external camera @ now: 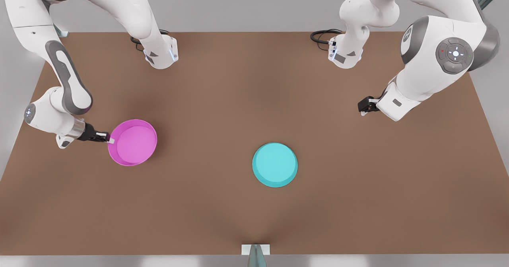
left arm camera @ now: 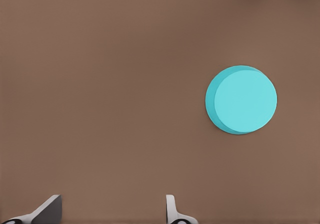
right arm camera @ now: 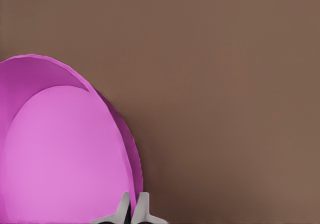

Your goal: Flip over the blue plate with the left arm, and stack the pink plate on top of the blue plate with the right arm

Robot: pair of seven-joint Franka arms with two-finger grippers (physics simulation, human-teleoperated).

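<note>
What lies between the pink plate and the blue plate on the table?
Nothing: in the front view the stretch from the pink plate, gripped at its rim by the right tool, to the blue plate is bare brown table.

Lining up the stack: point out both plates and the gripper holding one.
pink plate [external camera: 135,143]: front view, inner floor.
blue plate [external camera: 274,163]: front view, flat underside, facing up.
right gripper [external camera: 110,140]: front view, fingertips pinching the pink rim.

Soft, even light falls on the brown table [external camera: 254,203]; faint shadows gather beneath the arms, with no glare.
</note>
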